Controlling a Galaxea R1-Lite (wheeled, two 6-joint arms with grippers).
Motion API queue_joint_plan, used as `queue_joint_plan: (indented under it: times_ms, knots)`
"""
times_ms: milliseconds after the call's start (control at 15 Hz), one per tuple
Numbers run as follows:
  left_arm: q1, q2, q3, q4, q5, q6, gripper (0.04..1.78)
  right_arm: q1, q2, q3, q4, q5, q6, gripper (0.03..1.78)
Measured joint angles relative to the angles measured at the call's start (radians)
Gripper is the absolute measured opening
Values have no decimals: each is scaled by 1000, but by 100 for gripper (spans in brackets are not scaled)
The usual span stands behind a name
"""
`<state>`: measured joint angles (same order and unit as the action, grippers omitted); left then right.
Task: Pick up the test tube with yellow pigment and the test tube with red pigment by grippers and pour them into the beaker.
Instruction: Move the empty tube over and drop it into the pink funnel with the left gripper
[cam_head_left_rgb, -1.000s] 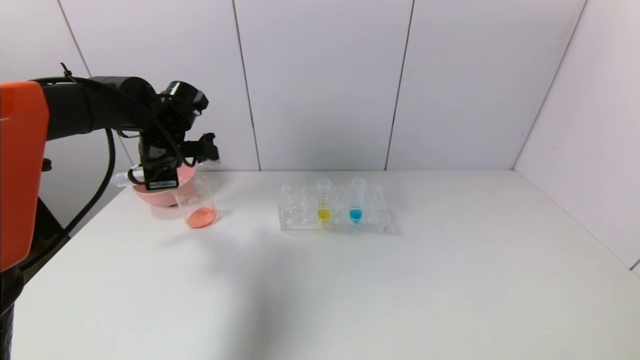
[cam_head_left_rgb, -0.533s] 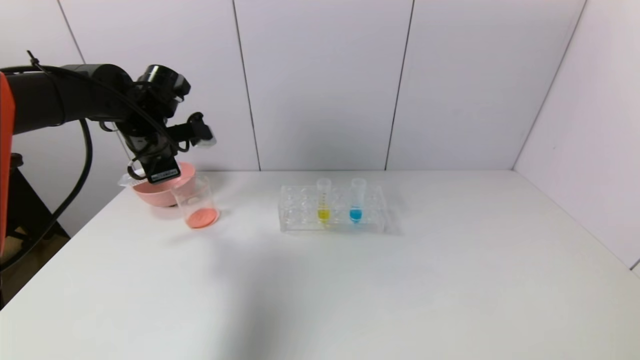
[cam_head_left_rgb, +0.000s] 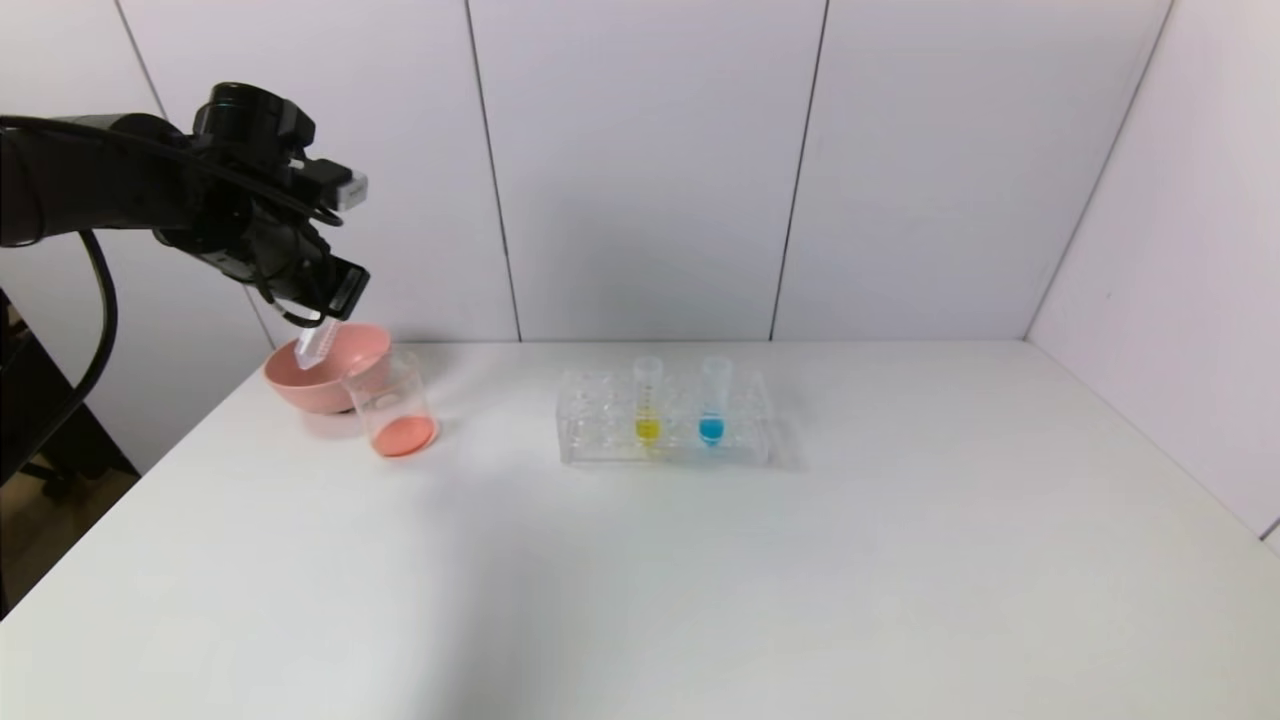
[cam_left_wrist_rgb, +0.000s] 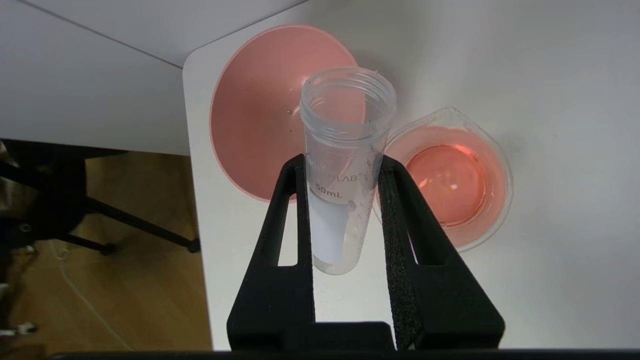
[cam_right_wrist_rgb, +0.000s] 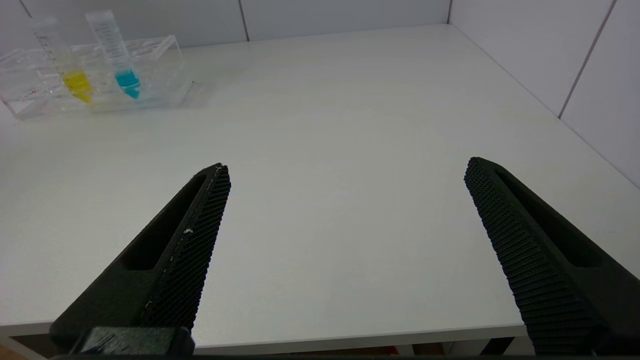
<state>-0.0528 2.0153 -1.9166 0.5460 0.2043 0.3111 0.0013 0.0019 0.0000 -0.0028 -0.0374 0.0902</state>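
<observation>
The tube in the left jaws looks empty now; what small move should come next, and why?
Probably lower the left gripper a little and release the empty tube into the pink bowl. The tube hangs mouth-up over the bowl, clear inside, and the beaker already holds red liquid. The yellow tube waits in the rack.

The test tube with red pigment (cam_head_left_rgb: 316, 344) is a clear, now empty tube, clamped in the left tool (cam_left_wrist_rgb: 345, 200) and held mouth-up over the table's far left corner. The beaker (cam_head_left_rgb: 392, 404) stands upright just below, holding a shallow red-orange layer. The test tube with yellow pigment (cam_head_left_rgb: 647, 399) stands upright mid-table toward the far edge.
</observation>
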Motion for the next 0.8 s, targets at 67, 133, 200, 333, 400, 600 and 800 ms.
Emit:
queue_joint_plan:
  times_ms: [67, 133, 200, 333, 400, 600, 800]
  knots:
    - [2, -21, 48, -45, -1, -75, 42, 0, 0, 0, 0, 0, 0, 171]
    - [3, -45, 102, -92, 0, -138, 42, 0, 0, 0, 0, 0, 0, 171]
    - [4, -76, 172, -154, 2, -205, 42, 0, 0, 0, 0, 0, 0, 171]
    - [11, -132, 299, -279, 9, -290, 42, 0, 0, 0, 0, 0, 0, 171]
    - [16, -162, 372, -347, 16, -316, 42, 0, 0, 0, 0, 0, 0, 171]
    - [33, -243, 624, -588, 57, -347, 42, 0, 0, 0, 0, 1, 0, 171]
    - [47, -288, 891, -931, 81, -350, 42, 0, 0, 0, 0, 0, 0, 171]
